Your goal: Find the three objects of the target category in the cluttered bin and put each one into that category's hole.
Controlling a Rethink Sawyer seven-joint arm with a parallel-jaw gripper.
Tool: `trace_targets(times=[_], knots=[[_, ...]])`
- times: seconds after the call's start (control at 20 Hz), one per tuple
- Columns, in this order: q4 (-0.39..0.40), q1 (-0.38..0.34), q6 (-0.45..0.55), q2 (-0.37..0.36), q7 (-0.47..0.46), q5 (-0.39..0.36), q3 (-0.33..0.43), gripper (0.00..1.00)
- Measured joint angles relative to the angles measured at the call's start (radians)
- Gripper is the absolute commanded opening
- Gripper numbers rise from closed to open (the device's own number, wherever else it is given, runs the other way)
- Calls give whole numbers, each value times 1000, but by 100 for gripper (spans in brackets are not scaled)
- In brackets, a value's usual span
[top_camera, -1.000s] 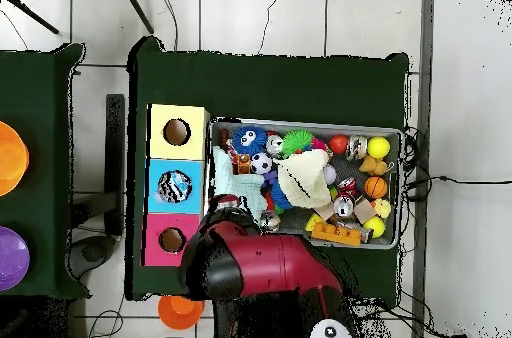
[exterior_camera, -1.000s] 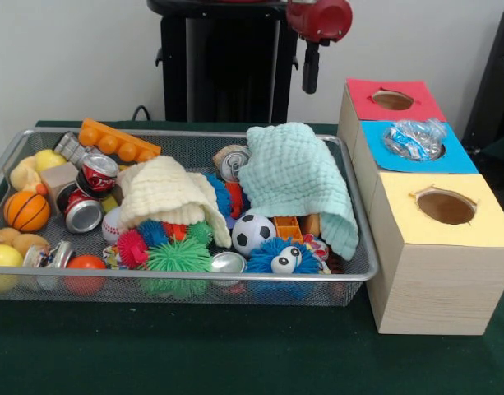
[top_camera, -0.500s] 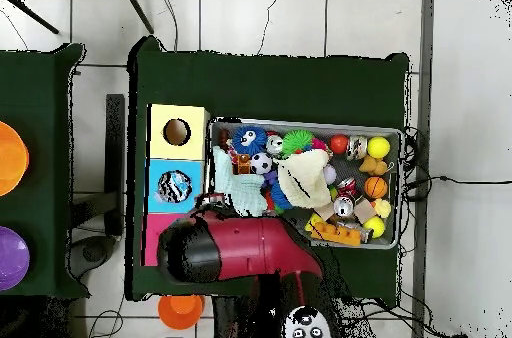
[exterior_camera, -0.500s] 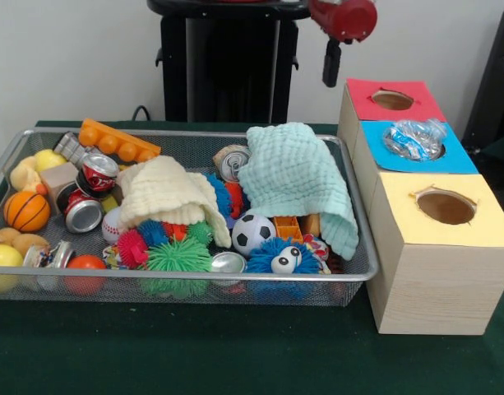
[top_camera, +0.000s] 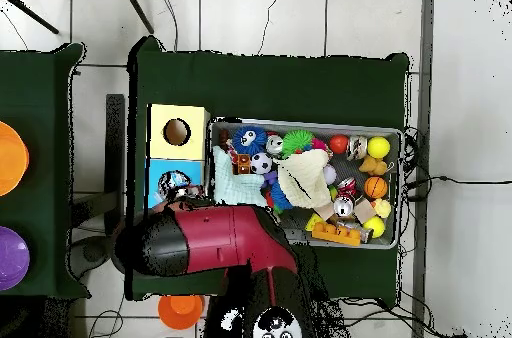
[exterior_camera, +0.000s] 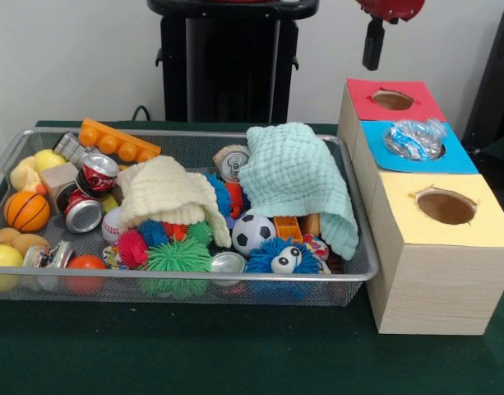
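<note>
A wire mesh bin (exterior_camera: 357, 271) holds a jumble of balls, spiky toys, blocks and cans. A red can (exterior_camera: 98, 173), a silver can (exterior_camera: 83, 215) and another can (exterior_camera: 231, 161) show among them. A crumpled clear plastic bottle (exterior_camera: 413, 137) sits in the hole of the blue-topped box (exterior_camera: 457, 156). The red-topped box (exterior_camera: 362, 92) and the yellow-topped box (exterior_camera: 399, 197) have empty holes. My gripper (exterior_camera: 372, 64) hangs high at the top edge, above the left part of the red box, with nothing seen in it. In the overhead view the red arm (top_camera: 215, 244) covers the red box.
A pale yellow cloth (exterior_camera: 165, 193) and a mint green cloth (exterior_camera: 297, 177) lie over part of the bin's contents. A soccer ball (exterior_camera: 253, 233), a basketball (exterior_camera: 25, 211) and an orange block (exterior_camera: 116, 141) lie nearby. The black pedestal (exterior_camera: 227, 58) stands behind the bin.
The arm has swung from above the bin's back edge toward the boxes and risen, so only the gripper and a bit of red show at the top edge. Nothing in the bin moved.
</note>
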Motion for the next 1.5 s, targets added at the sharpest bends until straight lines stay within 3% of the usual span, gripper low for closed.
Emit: trace_targets(times=[0.4, 1.0, 1.5], knots=[[-36, 13, -14, 10, 4, 11, -5, 0], [-74, 65, -115, 17, 15, 36, -13, 0], [-134, 117, -142, 76, 49, 36, -46, 0]])
